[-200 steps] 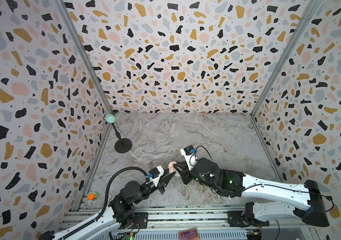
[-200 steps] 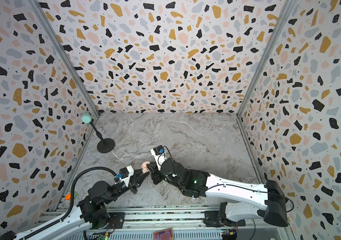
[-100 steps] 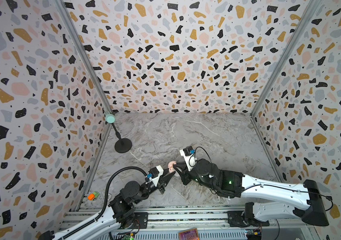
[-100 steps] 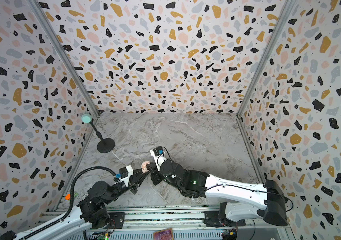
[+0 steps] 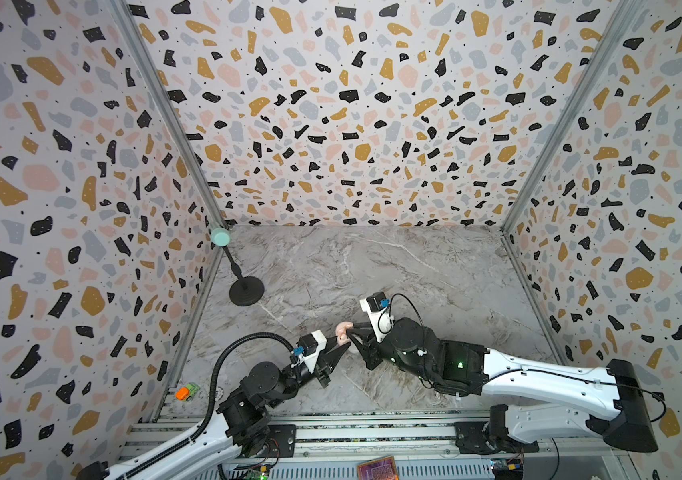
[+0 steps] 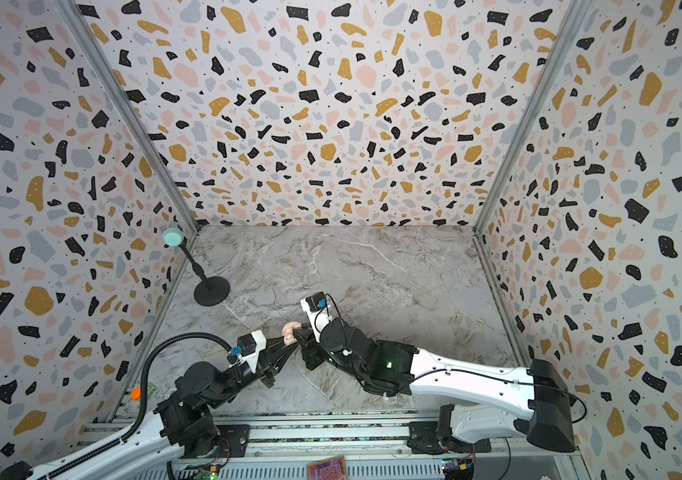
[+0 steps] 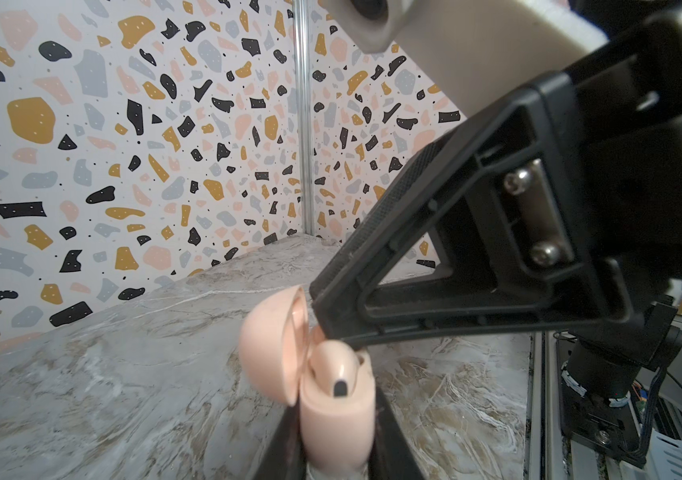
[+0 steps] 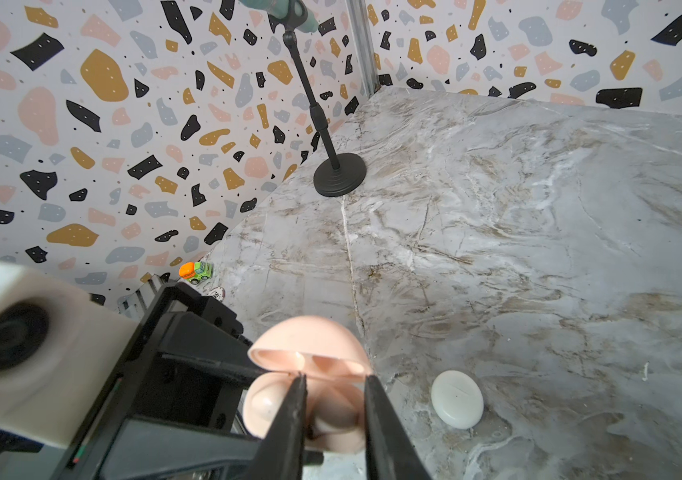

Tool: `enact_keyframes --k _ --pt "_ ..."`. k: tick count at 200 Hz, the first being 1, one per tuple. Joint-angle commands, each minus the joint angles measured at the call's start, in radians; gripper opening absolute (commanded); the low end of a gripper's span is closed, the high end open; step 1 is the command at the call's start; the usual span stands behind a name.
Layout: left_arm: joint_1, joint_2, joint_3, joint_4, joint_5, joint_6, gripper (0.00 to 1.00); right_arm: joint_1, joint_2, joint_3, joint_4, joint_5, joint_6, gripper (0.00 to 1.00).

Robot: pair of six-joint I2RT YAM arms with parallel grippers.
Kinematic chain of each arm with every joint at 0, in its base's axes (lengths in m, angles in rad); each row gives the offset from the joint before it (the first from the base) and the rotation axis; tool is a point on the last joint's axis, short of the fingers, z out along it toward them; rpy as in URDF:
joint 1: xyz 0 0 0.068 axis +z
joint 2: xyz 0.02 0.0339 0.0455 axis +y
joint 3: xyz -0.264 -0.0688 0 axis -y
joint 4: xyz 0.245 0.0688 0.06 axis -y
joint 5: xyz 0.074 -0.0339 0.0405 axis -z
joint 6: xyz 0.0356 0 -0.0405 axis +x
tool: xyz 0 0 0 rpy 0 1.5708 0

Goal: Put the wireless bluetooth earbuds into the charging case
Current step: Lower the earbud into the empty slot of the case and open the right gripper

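Observation:
The pale pink charging case (image 7: 337,424) stands upright with its lid (image 7: 268,345) swung open, and my left gripper (image 5: 341,347) is shut on its body. Both top views show it held near the front middle of the table (image 6: 289,332). A pink earbud (image 7: 337,370) sits in the case's top with a dark oval spot showing. My right gripper (image 8: 333,382) hangs right over the case's mouth, its fingers (image 8: 295,411) a little apart and straddling the earbud (image 8: 333,409) without pinching it. One right fingertip (image 7: 318,316) touches the lid's edge.
A closed white round case (image 8: 458,399) lies on the marble table beside the right gripper. A microphone stand with a black round base (image 5: 246,291) stands at the back left. A small orange and green toy truck (image 5: 186,390) sits at the front left corner by the rail (image 5: 331,436).
The right gripper's fingers have parted a little over the open case. The left gripper and the case have stayed put.

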Motion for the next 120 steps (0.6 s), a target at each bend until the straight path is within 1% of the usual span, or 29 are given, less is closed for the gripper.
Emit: enact_keyframes --k 1,30,54,120 --pt "0.000 -0.008 0.021 0.065 -0.009 -0.003 0.00 0.007 -0.012 0.017 -0.010 0.004 0.000 0.29" --pt "0.000 -0.008 0.020 0.065 -0.008 -0.003 0.00 0.009 -0.020 0.021 -0.011 0.003 0.003 0.31" --pt "-0.001 -0.008 0.020 0.064 -0.007 -0.003 0.00 0.009 -0.036 0.027 -0.013 0.001 0.003 0.36" --pt "0.000 -0.008 0.019 0.060 0.008 0.011 0.00 0.009 -0.084 0.037 -0.020 -0.008 0.000 0.45"
